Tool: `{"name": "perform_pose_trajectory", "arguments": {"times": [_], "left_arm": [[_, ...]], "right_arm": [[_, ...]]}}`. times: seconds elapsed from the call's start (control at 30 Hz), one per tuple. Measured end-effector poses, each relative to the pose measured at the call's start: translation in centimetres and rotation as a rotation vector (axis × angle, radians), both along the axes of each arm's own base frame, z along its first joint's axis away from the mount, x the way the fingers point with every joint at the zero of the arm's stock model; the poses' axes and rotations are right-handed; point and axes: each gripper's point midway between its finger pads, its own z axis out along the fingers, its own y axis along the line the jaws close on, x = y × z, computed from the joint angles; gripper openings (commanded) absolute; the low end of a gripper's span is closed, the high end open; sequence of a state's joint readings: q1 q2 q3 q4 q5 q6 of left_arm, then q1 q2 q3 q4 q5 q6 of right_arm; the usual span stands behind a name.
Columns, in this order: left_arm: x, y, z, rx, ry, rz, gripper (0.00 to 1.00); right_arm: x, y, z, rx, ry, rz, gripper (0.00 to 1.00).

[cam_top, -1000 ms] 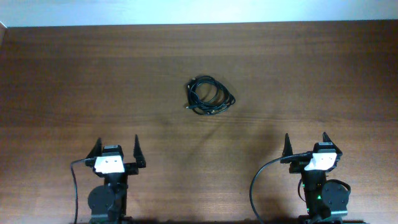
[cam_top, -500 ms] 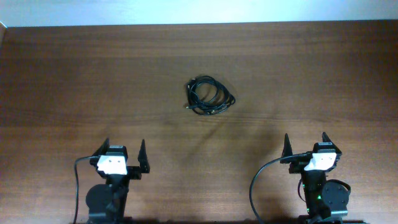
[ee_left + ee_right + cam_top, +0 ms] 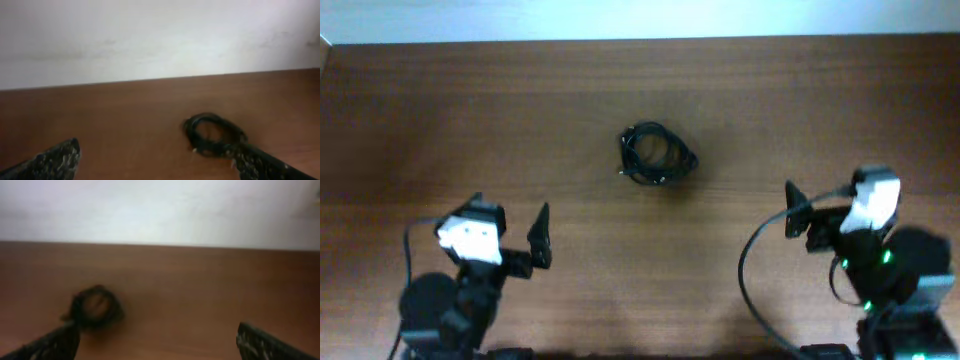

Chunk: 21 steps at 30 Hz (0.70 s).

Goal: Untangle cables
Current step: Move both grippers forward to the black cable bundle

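The cables lie as one small coiled bundle of thin black cords on the brown table, a little behind its middle. They also show in the left wrist view and in the right wrist view. My left gripper is open and empty at the front left, well short of the bundle. In its own view the bundle sits just beyond the right finger. My right gripper is open and empty at the front right. In its own view the bundle sits just beyond the left finger.
The wooden table ends at a pale wall along the back edge. Thick black robot wires loop down beside each arm base at the front edge.
Both arms have moved from their rest pose. The left gripper has risen and moved a little forward, and so has the right gripper. The cable bundle has not moved.
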<state>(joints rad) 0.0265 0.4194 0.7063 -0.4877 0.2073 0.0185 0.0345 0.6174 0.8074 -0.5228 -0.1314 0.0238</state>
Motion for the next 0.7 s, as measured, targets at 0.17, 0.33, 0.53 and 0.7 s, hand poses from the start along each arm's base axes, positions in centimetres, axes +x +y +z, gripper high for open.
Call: {"name": "perform_pose_trajectory", "arguments": {"times": [0.17,0.33,0.53,0.7], "left_arm": [[2.3,-2.6,8.9,-0.036,0.066,-0.155,0.99],[4.2,-6.9,12.3,-0.116,0.167,-0.435,0.99],[11.3,-8.1,9.6,-0.153,0.274,-0.361,0.99],[18.2,-12.8,5.7,-0.039,0.269,-0.257,0.99]], "right_arm": [[3.3,2.9,6.7,0.058,0.062,0.152,0.99],[5.2,6.6,7.7,0.144,0.087,0.367,0.99],[7.6,5.1,7.7,0.14,0.197,0.258,0.99],[7.0,4.4,13.2,0.115,0.1,0.223,0.99]]}}
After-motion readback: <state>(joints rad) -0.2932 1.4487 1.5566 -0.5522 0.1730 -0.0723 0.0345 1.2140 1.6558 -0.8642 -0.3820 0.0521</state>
